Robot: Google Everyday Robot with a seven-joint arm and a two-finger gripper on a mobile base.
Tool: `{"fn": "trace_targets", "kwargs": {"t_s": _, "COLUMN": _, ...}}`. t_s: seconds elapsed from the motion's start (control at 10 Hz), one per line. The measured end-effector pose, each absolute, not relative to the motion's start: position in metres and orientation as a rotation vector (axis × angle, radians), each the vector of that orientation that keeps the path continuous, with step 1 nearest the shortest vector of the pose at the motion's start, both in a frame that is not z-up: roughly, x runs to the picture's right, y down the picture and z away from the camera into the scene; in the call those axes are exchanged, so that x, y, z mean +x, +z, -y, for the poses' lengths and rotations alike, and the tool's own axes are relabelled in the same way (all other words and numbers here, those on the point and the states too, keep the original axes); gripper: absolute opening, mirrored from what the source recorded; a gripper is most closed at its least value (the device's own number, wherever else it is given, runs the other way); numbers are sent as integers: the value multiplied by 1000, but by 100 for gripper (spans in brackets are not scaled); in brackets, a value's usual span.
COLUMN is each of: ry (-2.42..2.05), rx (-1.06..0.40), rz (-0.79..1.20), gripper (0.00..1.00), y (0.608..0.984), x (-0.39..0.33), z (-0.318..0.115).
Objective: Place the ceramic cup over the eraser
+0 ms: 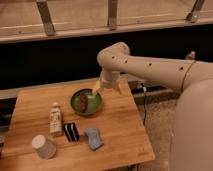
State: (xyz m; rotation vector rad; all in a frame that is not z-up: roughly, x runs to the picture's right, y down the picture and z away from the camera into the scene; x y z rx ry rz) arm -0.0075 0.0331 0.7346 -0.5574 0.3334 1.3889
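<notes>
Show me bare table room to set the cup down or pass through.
Bare wood: the right side of the table, between green bowl, blue object and edge; also the far-left corner behind the white bottle. Crowded: front-left, where bottle, eraser and ceramic cup cluster. The tool hangs by the bowl's far rim.
</notes>
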Motion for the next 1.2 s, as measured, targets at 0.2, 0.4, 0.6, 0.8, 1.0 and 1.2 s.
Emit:
{"fn": "trace_targets", "kwargs": {"t_s": 0.2, "ry": 1335, "rx": -549, "rz": -308, "gripper": 80, "y": 716, "x": -23, "z": -44}}
{"fn": "trace_targets", "kwargs": {"t_s": 0.4, "ry": 1328, "rx": -546, "rz": -305, "gripper": 80, "y": 714, "x": -24, "z": -46}}
{"fn": "trace_targets", "kwargs": {"t_s": 0.6, "ry": 1326, "rx": -553, "rz": -306, "gripper": 80, "y": 715, "x": -26, "z": -46}}
{"fn": "trace_targets", "kwargs": {"t_s": 0.8, "ry": 1269, "rx": -561, "rz": -290, "gripper": 80, "y": 714, "x": -33, "z": -48}}
{"fn": "trace_targets", "kwargs": {"t_s": 1.0, "ry": 1141, "rx": -559, "rz": -241, "gripper": 80, "y": 699, "x": -76, "z": -55}}
{"fn": "trace_targets", "kwargs": {"t_s": 1.2, "ry": 1032, "rx": -548, "rz": -199, "gripper": 80, "y": 675, "x": -116, "z": -69}}
